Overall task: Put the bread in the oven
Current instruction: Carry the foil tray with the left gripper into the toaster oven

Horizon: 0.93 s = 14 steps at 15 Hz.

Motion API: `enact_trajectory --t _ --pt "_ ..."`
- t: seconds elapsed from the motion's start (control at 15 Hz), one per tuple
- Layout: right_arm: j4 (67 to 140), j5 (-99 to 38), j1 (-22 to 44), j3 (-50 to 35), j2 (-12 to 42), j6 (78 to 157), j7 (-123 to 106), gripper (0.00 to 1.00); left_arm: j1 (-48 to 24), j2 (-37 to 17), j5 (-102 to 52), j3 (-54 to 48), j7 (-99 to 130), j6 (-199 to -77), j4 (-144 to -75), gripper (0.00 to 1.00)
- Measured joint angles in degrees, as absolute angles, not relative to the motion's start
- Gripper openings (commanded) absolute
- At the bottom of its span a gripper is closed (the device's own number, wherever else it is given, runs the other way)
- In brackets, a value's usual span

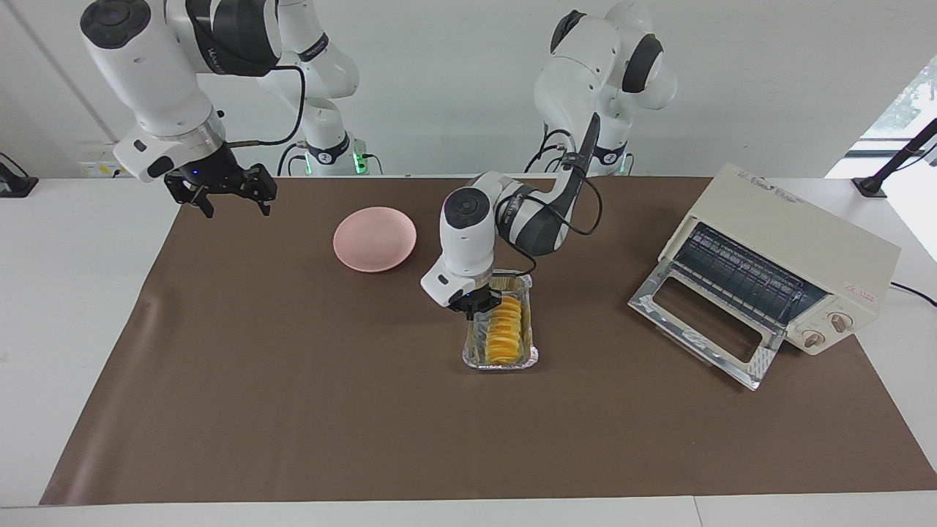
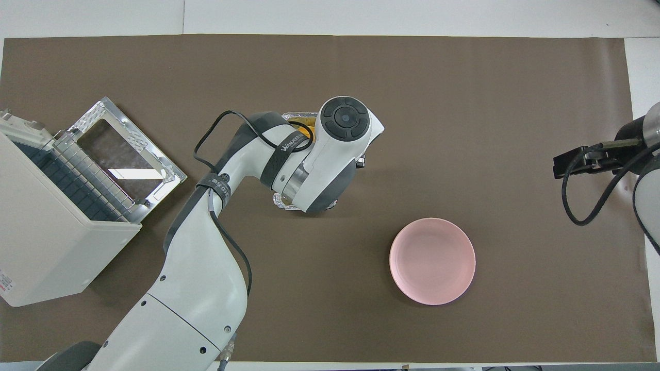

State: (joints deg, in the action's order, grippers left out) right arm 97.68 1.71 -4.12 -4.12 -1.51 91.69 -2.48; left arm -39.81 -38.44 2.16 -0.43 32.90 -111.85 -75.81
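Observation:
The bread, a golden ridged loaf, lies in a crinkled foil tray at mid-table. My left gripper is down at the tray, at the loaf's end nearer the robots, on the side toward the right arm's end. In the overhead view the left wrist covers it, and only a bit of bread and tray rim show. The cream oven stands at the left arm's end with its glass door dropped open and the rack showing. My right gripper waits open in the air over its own end of the table.
A round pink plate lies empty between the tray and the right arm's base. The brown mat covers the table. The oven's open door juts toward the tray. The oven and plate also show in the overhead view.

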Motion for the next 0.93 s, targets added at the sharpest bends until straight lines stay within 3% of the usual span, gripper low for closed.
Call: enact_trajectory --t 0.4,0.67,0.93 --pt "97.68 1.71 -4.12 -4.12 -1.51 91.69 -2.48 1.00 -36.75 -37.70 0.35 7.26 35.84 -102.50 -66.71 0.00" --pt "97.68 1.71 -4.12 -4.12 -1.51 91.69 -2.48 1.00 -29.57 -37.50 -0.26 9.15 35.85 -99.06 -65.19 0.00" --pt "97.68 1.71 -4.12 -4.12 -1.51 91.69 -2.48 1.00 -29.51 -36.45 -0.55 17.17 35.86 -91.80 -64.81 0.00"
